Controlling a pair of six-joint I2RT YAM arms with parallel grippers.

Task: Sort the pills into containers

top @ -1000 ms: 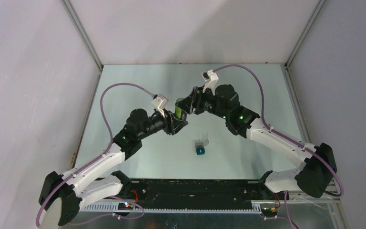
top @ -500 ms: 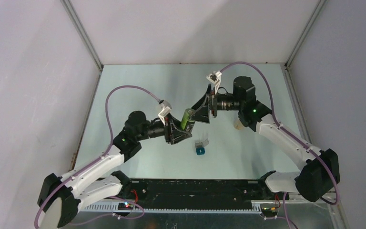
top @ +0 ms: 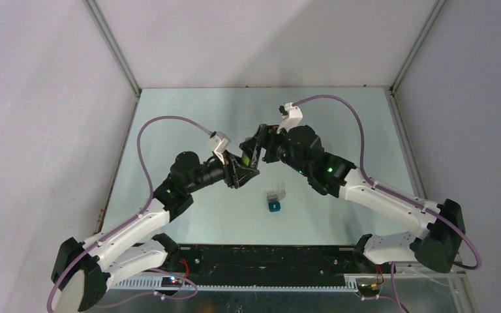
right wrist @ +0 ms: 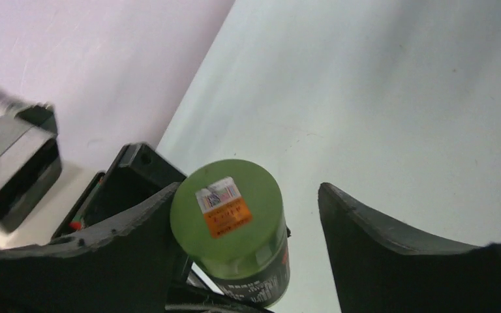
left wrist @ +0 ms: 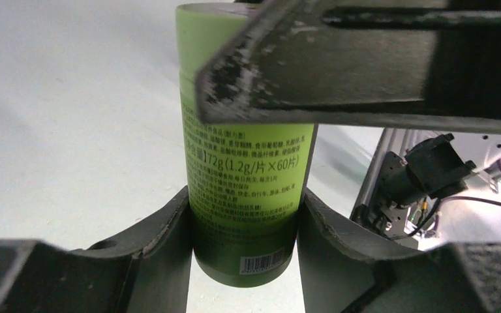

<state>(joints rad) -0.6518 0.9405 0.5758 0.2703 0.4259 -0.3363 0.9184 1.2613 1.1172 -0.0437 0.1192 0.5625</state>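
A dark container with a lime-green label and lid [top: 243,158] is held above the table. My left gripper [top: 240,171] is shut on its lower body [left wrist: 248,163], one finger [left wrist: 169,228] on each side. In the right wrist view the round green lid [right wrist: 225,202] carries an orange sticker. My right gripper [right wrist: 248,189] is open around that lid; its left finger [right wrist: 137,228] sits at the lid's edge, while the right finger [right wrist: 378,235] stands well apart. The right gripper [top: 252,150] meets the bottle from the far right. No pills can be made out.
Two small pieces, one grey-clear [top: 274,195] and one teal [top: 274,207], lie on the table [top: 189,117] in front of the bottle, a little to the right. Metal frame rails [top: 114,49] and pale walls bound the area. The arm bases sit at the near edge.
The right gripper drew away to the right, then came back to the bottle's lid with its jaws wider. The left gripper kept hold of the bottle, shifting only a little.
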